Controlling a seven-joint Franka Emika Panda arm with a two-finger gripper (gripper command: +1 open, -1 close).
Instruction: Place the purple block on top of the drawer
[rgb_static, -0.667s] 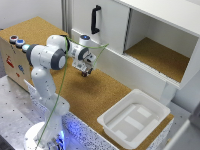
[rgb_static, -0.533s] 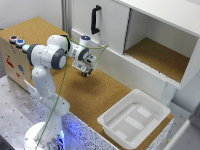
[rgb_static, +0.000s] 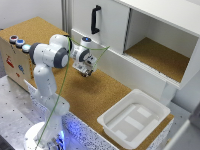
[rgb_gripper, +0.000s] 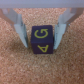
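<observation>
1. At the exterior view's left stands a wooden box with coloured buttons; beside it the arm reaches out over the cork table
2. The gripper hangs low over the cork in front of the drawer; the exterior view does not show the purple block
3. In the wrist view the purple block sits on the cork between the two fingers, which stand apart at its sides with small gaps, so the pincer is open
4. The block looks rigid, light and smooth-faced with yellow letters; I judge its two flat side faces the best hold, squarely at mid-height
5. At the exterior view's right lies a white tub
</observation>
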